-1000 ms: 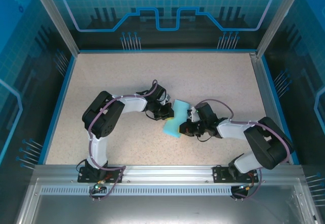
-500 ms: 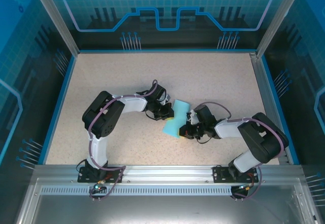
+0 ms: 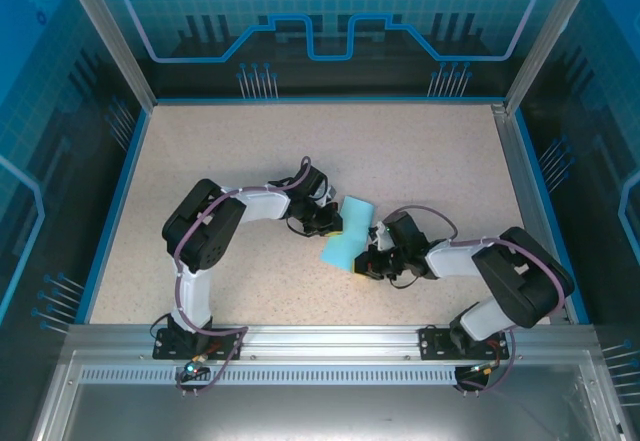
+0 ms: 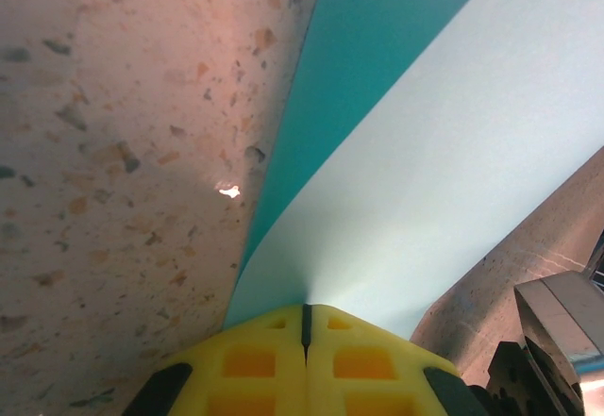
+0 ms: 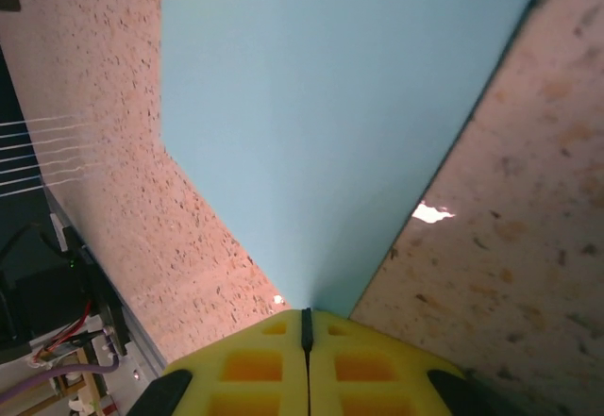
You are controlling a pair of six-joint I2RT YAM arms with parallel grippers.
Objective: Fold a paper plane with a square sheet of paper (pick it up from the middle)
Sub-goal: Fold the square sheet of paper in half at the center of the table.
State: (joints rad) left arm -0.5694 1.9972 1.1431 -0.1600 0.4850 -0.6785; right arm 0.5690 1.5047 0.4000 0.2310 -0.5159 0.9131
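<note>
The square sheet of paper is light turquoise and lies doubled over as a narrow strip on the speckled table, between the two arms. My left gripper comes in from the left and is shut on the sheet's edge. In the left wrist view the paper curls up out of the closed yellow fingertips. My right gripper is shut on the strip's near right end. From the right wrist, the sheet fans out flat from the pinched jaws of that gripper. A paper plane is out of view.
The beige speckled table has a blue rim and a metal rail along the near edge. Slanted frame posts stand at the back corners. Bare table stretches behind and to both sides of the arms.
The right arm has drawn in, and its gripper has shifted slightly nearer with the paper's end. The left arm and the sheet's far end have stayed put.
</note>
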